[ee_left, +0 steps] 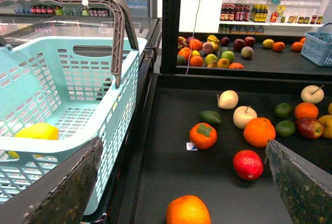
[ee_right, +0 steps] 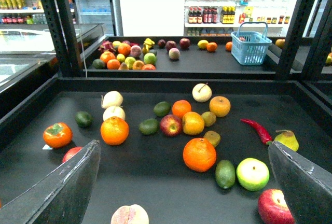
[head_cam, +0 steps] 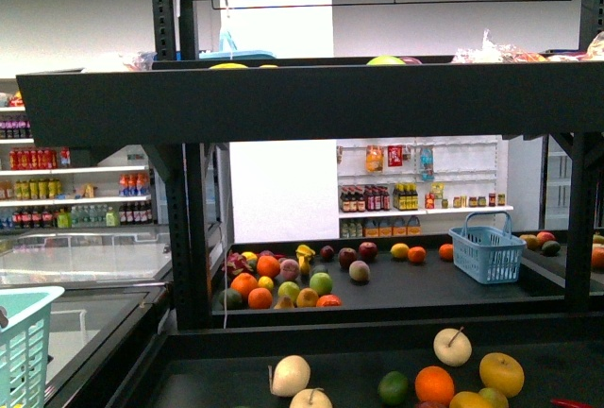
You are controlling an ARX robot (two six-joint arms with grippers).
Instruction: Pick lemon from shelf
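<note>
Left wrist view: left gripper (ee_left: 184, 182) fingers apart, holding nothing, and the lemon (ee_left: 35, 133) sits lower left inside the teal basket (ee_left: 78, 146). Right gripper (ee_right: 184, 182) is spread too, above an orange (ee_right: 199, 154) and avocado (ee_right: 225, 173) on the shelf (ee_right: 155, 182); blue basket (ee_right: 251, 47) upper right.

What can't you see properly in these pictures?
- Top tray, front view: its rim hides all but the tops of the fruit in it.
- Teal basket, left wrist view: its wall partly hides the yellow thing inside; whether it is the lemon is unclear.
- Pale fruit, right wrist view: cut off by the picture's edge.
- Bottles on the far shelves: too small to read.
</note>
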